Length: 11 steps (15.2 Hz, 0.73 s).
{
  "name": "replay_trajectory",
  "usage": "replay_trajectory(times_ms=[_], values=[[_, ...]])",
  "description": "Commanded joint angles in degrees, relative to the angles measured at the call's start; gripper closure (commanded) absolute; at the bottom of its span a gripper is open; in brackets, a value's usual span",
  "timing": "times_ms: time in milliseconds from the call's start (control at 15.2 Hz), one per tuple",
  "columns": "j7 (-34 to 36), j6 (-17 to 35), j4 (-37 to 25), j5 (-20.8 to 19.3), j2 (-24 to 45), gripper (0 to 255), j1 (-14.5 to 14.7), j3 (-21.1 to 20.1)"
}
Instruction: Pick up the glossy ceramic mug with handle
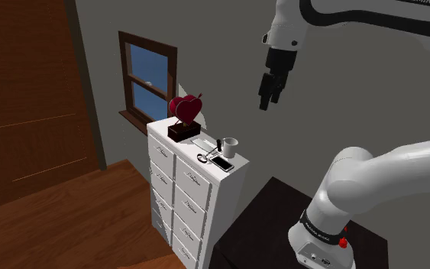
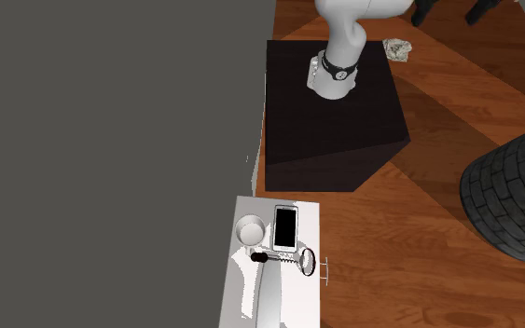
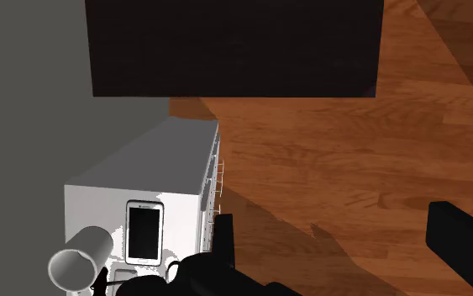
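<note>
Shoulder view: the black pincer point(image 1: 269, 93) hangs well above a white chest of drawers point(image 1: 194, 191), at 1 o'clock from the white mug point(image 1: 229, 144), which stands upright on the chest's top. A red heart ornament point(image 1: 186, 111) stands at 10 o'clock from the mug, and a phone point(image 1: 222, 163) lies near it at 6 o'clock.

Second exterior view, from overhead: the mug's mouth faces up and its interior reads plain white. The phone lies just beside it at 3 o'clock. A black-handled object point(image 2: 288, 258) lies at 6 o'clock from the phone, and the dark stand point(image 2: 335, 121) is at 12 o'clock.

Wrist view: the fingers point(image 3: 465, 244) stand wide apart over the wood floor point(image 3: 327, 168) with nothing between them. The mug is well apart from them.
</note>
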<state>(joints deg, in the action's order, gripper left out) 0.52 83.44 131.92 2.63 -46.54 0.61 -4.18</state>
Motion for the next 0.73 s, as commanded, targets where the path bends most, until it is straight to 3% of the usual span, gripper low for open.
replay_trajectory(times_ms=[0, 660], values=[[0.0, 0.0, 0.0, 0.0, 0.0, 0, 0.0, 0.0], [-6.21, 17.92, 8.52, -4.8, 9.2, 0, -2.87, 5.49]])
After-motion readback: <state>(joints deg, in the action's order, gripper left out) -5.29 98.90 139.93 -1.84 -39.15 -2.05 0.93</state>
